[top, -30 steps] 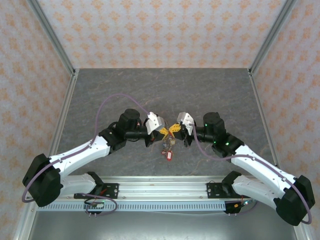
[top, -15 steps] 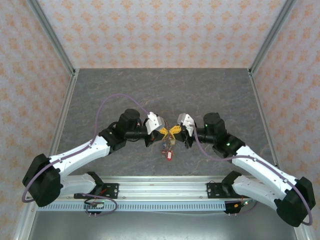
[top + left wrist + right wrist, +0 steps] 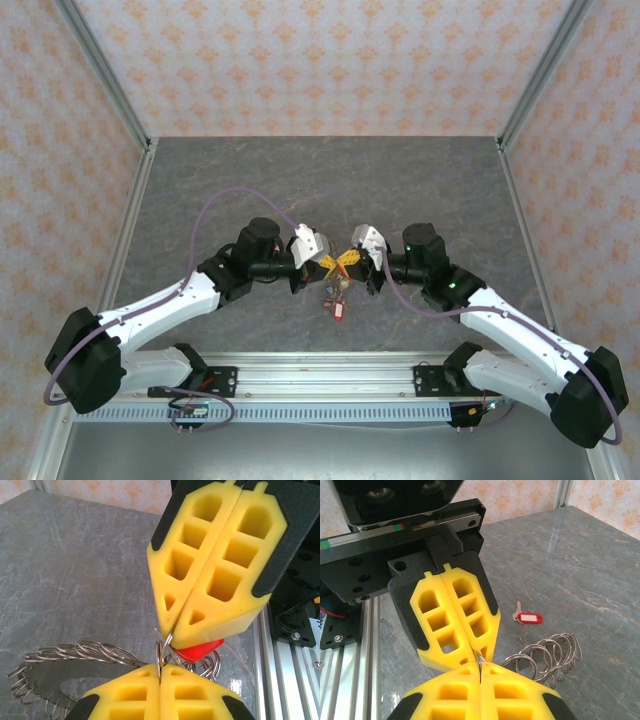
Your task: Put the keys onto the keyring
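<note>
Near the middle of the grey counter, slightly toward its near edge, the left jaws and the right jaws meet tip to tip. Both pairs are pressed together.

In the left wrist view the left arm's yellow pads rise from the bottom edge, and the right arm's pads come down from above. The tips almost touch. A thin wire loop from the keyring's rim is pinched in the seam of the left pair, and the right pair grips the small ring of a key with a red tag.

The keyring's flat grey disc, edged with many wire loops, lies to the lower left in that view, just beside the left pads. I cannot tell whether it rests on the counter or hangs. A red tag shows right under the right arm's pad tips, among more loops.

In the right wrist view the loops fan out to the right of the meeting tips. Beyond them one key with a red tag lies flat on the counter, apart from the keyring.

From above, a small cluster of keys sits just near of the jaws, with a red tag at its near end.
</note>
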Motion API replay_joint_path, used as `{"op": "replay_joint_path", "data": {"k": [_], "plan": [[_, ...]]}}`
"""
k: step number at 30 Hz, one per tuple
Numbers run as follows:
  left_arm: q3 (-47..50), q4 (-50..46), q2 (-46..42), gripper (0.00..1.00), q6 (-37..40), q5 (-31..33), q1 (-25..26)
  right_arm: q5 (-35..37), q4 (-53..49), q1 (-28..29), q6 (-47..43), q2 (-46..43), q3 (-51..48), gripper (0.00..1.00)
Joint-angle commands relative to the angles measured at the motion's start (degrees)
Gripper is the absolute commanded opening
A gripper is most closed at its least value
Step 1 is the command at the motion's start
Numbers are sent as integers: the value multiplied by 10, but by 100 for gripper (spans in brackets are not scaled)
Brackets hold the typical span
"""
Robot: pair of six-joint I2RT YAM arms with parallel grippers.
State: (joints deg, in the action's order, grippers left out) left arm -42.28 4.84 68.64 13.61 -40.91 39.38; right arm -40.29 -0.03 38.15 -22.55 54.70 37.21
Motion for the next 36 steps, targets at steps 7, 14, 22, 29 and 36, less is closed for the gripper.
{"op": "replay_joint_path", "data": {"k": [7, 14, 22, 29, 36], "plan": [[-19, 16, -20, 0, 27, -11, 4, 92, -12, 2, 13, 0, 19, 0], [-17, 21, -20, 0, 28, -9, 4, 114, -20, 2, 37, -1, 15, 0], [-16, 25, -19, 0, 28, -7, 4, 99, -29, 2, 30, -6, 3, 16], [-17, 21, -20, 0, 32, -9, 3, 113, -77, 2, -1, -23, 12, 21], [-24, -17, -25, 0, 74, -22, 4, 54, -83, 2, -48, -50, 14, 21]]}}
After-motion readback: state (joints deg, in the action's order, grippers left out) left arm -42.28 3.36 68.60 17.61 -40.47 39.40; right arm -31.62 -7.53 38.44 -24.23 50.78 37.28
